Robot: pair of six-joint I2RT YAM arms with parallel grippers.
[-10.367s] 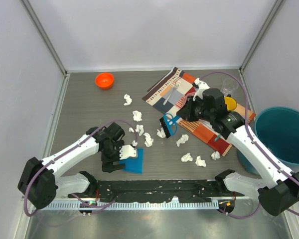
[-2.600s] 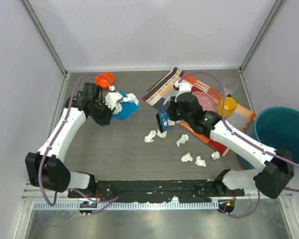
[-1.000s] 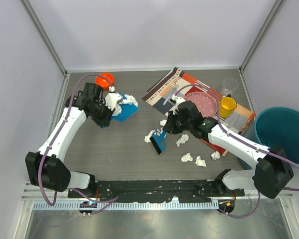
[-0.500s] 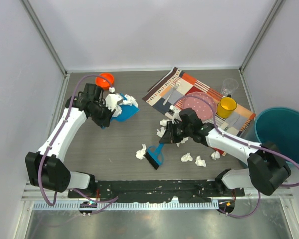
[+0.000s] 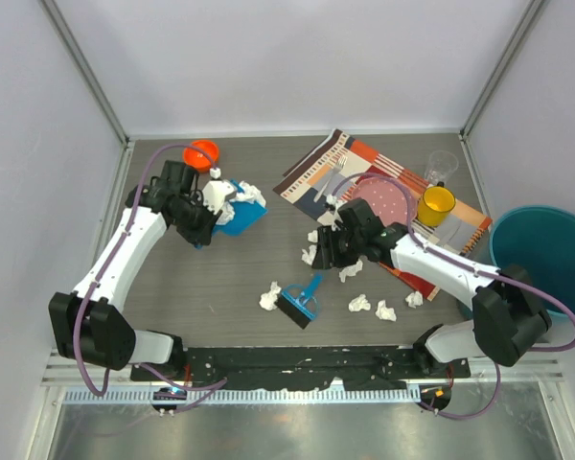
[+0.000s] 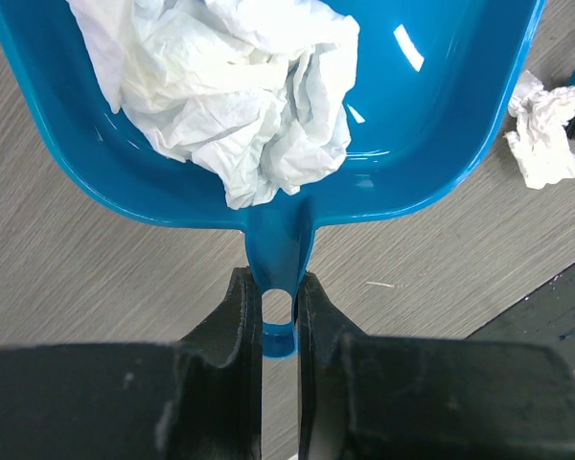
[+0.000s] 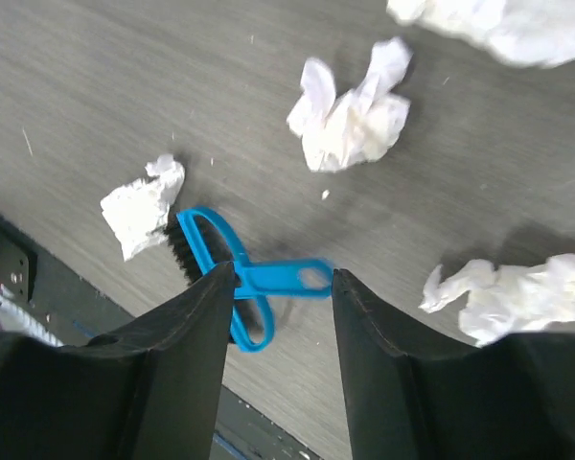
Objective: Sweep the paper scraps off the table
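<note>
Left gripper [image 6: 278, 299] clamped dustpan [image 6: 441, 125] by handle; paper scraps [image 6: 240, 86] lay inside.
Right gripper [image 7: 280, 287] gaped empty over brush [image 7: 203, 251], well right of dustpan.

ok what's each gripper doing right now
Left gripper: closed on the dustpan handle.
Right gripper: open, empty; brush lies on the table below.
</note>
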